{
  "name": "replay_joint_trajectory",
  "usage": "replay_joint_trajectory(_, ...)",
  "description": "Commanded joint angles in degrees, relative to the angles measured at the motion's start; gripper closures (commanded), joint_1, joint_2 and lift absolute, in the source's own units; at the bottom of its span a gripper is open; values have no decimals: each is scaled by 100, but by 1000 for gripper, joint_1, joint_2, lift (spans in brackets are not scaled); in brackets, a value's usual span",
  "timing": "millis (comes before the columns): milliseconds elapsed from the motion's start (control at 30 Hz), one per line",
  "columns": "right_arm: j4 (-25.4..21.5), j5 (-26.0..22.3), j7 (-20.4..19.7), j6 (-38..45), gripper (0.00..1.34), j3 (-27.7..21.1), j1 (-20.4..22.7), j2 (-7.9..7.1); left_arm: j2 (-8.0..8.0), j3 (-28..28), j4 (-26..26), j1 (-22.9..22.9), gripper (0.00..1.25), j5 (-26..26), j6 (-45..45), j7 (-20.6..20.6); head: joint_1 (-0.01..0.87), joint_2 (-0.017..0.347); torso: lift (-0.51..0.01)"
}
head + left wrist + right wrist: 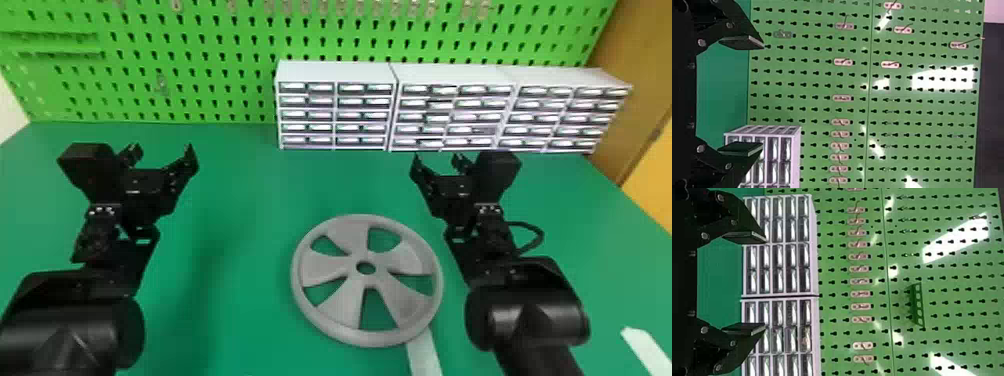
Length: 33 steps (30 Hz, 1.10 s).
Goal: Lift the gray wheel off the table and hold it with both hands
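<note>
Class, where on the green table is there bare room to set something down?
The green table has one bare patch between the left arm and the gray wheel, another between the wheel and the drawer cabinets. It is crowded between the wheel and the right arm, and at the near rim, where a pale strip adjoins.

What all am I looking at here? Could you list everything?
Gray wheel: one, gray, flat on the table
Table: one, green, under the wheel
Pale strips: two, whitish, by the wheel's near edge and right of the right arm
Drawer cabinets: three, white, back of table
Pegboard: one, green, behind
Hooks: many, pinkish, on pegboard
Rack: one, green, on pegboard
Left gripper, right gripper: two, black, open, above the table
</note>
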Motion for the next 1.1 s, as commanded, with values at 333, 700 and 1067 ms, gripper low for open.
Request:
replay_joint_trajectory(333,-1203,168,-669,2211,479,68,23,-40,0,1,-2,6,358,27,5,8,711,15,-98)
replay_joint_trajectory(700,-2125,-192,-1126,4505,473,42,-258,-66,0,-7,-2,6,360,44,5,34,711,15,-98)
replay_joint_trajectory(1067,-2758,-737,-1557,6711,414,33,-654,-154,0,1,-2,6,360,53,5,60,711,15,-98)
